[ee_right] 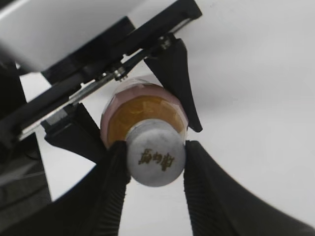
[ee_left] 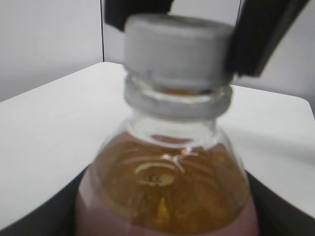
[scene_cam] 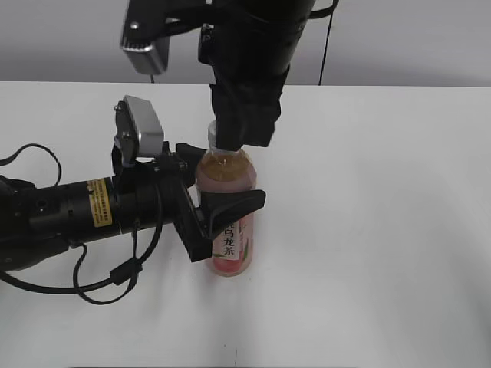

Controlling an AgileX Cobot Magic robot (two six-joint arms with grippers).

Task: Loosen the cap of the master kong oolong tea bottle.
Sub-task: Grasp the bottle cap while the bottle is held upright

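The master kong oolong tea bottle [scene_cam: 228,244] stands upright on the white table, with pinkish-amber tea and a pink label. My left gripper [scene_cam: 224,207] is shut on its body from the left, one black finger on each side. My right gripper [scene_cam: 230,144] comes down from above, and its fingers press both sides of the white cap [scene_cam: 212,133]. In the right wrist view the cap [ee_right: 155,158] with its dark logo sits between the right gripper's fingers [ee_right: 155,164], above the bottle's shoulder [ee_right: 142,110]. In the left wrist view the cap [ee_left: 177,49] and bottle [ee_left: 167,187] fill the frame.
The white table [scene_cam: 383,230] stretches around the bottle, with a grey wall behind it. The left arm's black body and cables [scene_cam: 100,291] are held above the table at the left. The right arm hangs over the bottle from the top of the exterior view.
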